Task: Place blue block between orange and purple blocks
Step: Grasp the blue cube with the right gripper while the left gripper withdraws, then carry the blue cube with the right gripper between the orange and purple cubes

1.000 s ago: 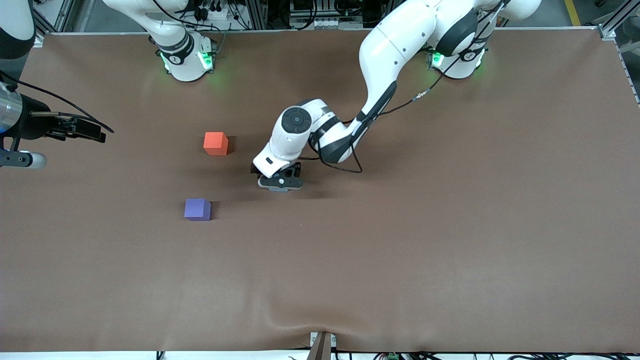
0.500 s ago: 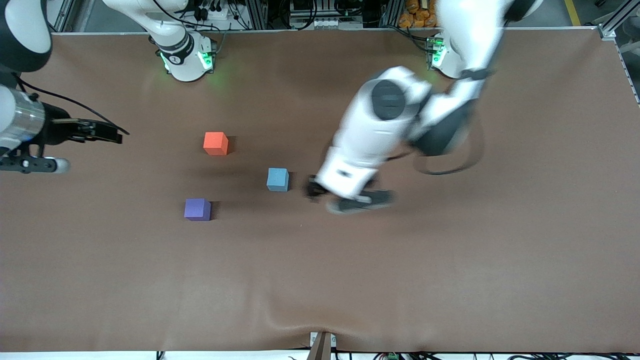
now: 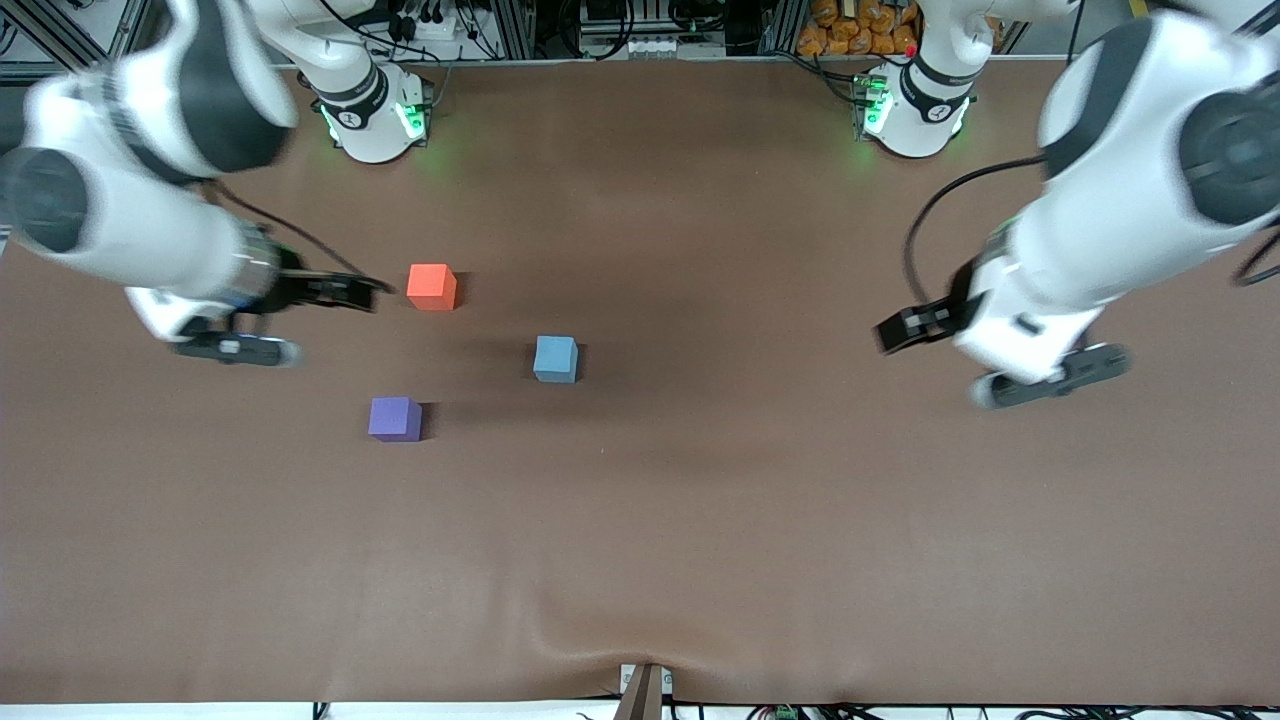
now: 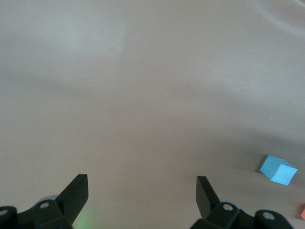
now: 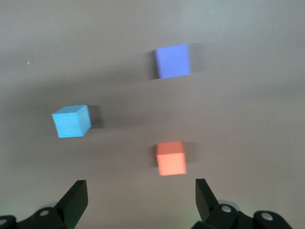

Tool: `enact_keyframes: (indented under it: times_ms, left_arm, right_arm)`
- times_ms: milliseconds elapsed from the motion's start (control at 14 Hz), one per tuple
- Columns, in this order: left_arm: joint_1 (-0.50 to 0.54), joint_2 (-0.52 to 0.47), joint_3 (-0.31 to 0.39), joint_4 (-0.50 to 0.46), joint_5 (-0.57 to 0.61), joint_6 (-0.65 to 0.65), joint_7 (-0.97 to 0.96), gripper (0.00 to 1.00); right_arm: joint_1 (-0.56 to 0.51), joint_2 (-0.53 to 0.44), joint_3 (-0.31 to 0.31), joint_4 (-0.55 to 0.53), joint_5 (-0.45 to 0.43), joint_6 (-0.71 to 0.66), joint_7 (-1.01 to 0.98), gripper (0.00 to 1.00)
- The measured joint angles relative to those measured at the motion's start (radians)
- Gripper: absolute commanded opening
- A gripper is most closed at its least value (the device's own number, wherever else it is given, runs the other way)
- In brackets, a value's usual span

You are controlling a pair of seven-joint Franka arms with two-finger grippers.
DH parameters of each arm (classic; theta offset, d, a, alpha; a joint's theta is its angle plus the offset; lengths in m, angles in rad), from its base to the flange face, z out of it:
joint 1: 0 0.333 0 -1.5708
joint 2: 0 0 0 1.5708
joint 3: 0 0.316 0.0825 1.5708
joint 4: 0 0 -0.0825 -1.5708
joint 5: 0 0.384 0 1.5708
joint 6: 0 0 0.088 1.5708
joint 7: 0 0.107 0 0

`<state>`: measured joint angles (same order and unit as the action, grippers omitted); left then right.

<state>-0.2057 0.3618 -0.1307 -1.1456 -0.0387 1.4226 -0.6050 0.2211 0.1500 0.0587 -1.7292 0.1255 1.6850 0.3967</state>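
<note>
The blue block (image 3: 555, 359) sits on the brown table, apart from the other two cubes and toward the left arm's end from them. The orange block (image 3: 432, 287) is farther from the front camera than the purple block (image 3: 395, 418). My left gripper (image 3: 1050, 377) is open and empty over bare table near the left arm's end. My right gripper (image 3: 237, 348) is open and empty, up beside the orange block toward the right arm's end. The right wrist view shows my right gripper (image 5: 141, 195), the blue block (image 5: 71, 120), orange block (image 5: 171, 158) and purple block (image 5: 173, 60). The left wrist view shows my left gripper (image 4: 141, 193) and the blue block (image 4: 278, 170).
The brown table cover (image 3: 700, 520) has a raised fold near the front edge at the middle. A small bracket (image 3: 645, 688) sticks up at that edge. The arms' bases stand along the table's back edge.
The left gripper was down on the blue block, let it go on the table and swung away toward the left arm's end. The right arm moved in toward the orange block.
</note>
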Motion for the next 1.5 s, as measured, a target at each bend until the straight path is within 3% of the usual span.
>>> enact_keyframes:
  times_ms: [286, 643, 1000, 1286, 1500]
  left_arm:
    - [0.118, -0.172, 0.001, -0.181, 0.032, 0.004, 0.143, 1.0]
    - [0.224, -0.363, 0.002, -0.465, 0.032, 0.166, 0.28, 1.0]
    - [0.267, -0.415, 0.004, -0.477, 0.032, 0.163, 0.356, 1.0]
    - [0.274, -0.428, 0.002, -0.475, 0.032, 0.141, 0.377, 1.0]
    - [0.274, -0.428, 0.001, -0.475, 0.032, 0.139, 0.377, 1.0]
  right_arm:
    - [0.13, 0.113, 0.001, -0.044, 0.0, 0.19, 0.103, 1.0]
    - [0.229, 0.283, 0.001, -0.05, 0.0, 0.408, 0.108, 1.0]
    - [0.282, 0.352, 0.005, -0.053, 0.0, 0.489, 0.091, 1.0]
    - [0.306, 0.354, 0.013, -0.165, 0.0, 0.676, 0.059, 1.0]
    - [0.316, 0.355, 0.015, -0.186, 0.0, 0.701, 0.059, 1.0]
